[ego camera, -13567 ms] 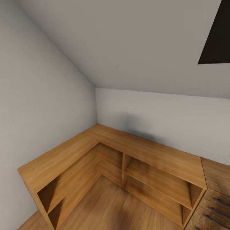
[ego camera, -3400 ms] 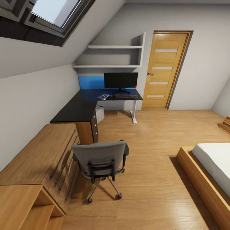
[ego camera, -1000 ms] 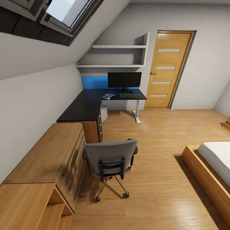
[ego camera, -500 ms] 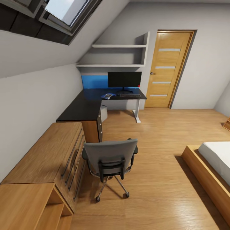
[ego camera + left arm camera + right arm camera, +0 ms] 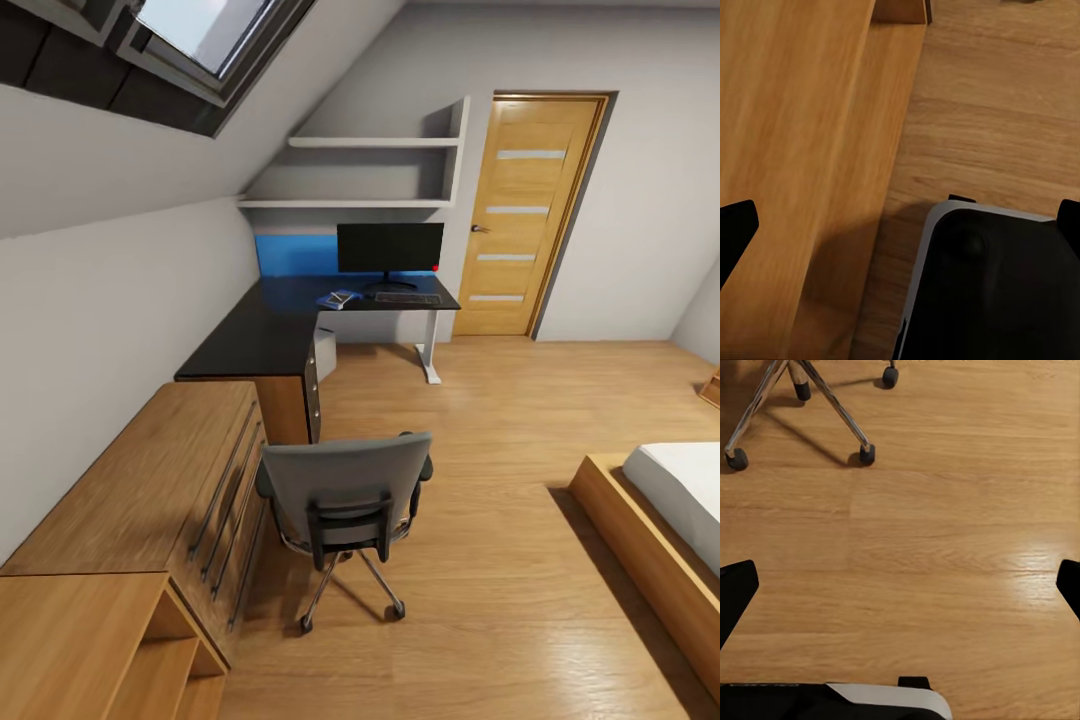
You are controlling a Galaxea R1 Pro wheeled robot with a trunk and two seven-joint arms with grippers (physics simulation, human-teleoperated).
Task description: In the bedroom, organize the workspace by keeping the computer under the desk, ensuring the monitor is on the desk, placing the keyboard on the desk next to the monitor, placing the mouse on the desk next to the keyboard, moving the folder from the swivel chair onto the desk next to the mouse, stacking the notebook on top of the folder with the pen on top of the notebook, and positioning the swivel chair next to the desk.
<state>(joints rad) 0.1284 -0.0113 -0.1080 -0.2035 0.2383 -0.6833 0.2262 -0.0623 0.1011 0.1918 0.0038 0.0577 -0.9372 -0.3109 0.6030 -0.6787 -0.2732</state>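
Against the head view of half a second ago, almost nothing has altered: the room is framed nearly as it was, with only a slight drift of the skylight edge. Against the earliest view, of a corner with low wooden shelves, the whole picture has shifted — a movement of the camera and base, not of the things. The approach is judged to have slowed or paused, with no manipulation yet begun.

The swivel chair is seen from behind, beside the low wooden drawer unit and well apart from the desk. Its seat is hidden by the backrest, so nothing on it can be confirmed. On the desk the monitor stands at the far wall, the keyboard lies just before it, and a blue item, taken to be the folder, lies beside the keyboard with something small and dark on it. Mouse and pen are too small to identify. A pale box, probably the computer, is glimpsed under the desk by the drawers.

The right wrist view supplies what the head view lacks — the chair's chrome legs and castors on the bare floor, near at hand. The left wrist view shows the wooden unit's top alongside the robot's dark base.

In both wrist views the dark fingertips sit at opposite picture edges: both sets of jaws are wide apart and hold nothing.
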